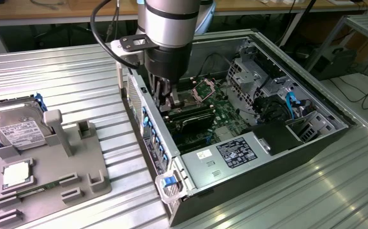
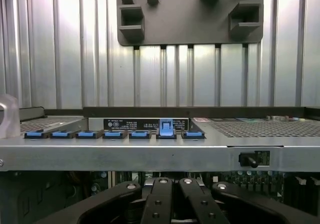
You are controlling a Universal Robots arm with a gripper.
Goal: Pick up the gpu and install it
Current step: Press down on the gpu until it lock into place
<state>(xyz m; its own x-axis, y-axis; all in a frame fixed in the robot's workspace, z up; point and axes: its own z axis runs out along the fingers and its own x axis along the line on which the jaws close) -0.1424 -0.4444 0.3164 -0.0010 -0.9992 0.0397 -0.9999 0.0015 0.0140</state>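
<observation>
- Inside the open computer case [image 1: 279, 86], lying on its side on the ribbed metal worktop [image 1: 63, 76], the arm reaches down with its pincer [image 1: 165, 98] low over the motherboard [image 1: 219, 102].
- Pincer state: the fingers [image 2: 162, 199] are drawn fully together in the wrist view. Whether they pinch the card's top edge cannot be made out.
- The gpu [image 1: 193, 117] seems to be the dark, long card lying just below the pincer, among the slots near the case's rear wall — so the job looks to be at the seating stage, not the pick-up.
- Judging by that, the next move calls for a straight push into the slot, with the bracket lined up against the row of blue retainer clips [image 2: 115, 133]; one clip [image 2: 166, 128] stands raised.
- On the exterior view's left, the grey parts holder [image 1: 50, 176] carries a hard drive [image 1: 18, 129], a CPU [image 1: 16, 174] and a memory stick [image 1: 37, 190]; its tall cradle stands bare.
- Hidden or unclear: the slot itself, the card's bracket end and the contact between fingers and card — all sit behind the arm or the case rim.
</observation>
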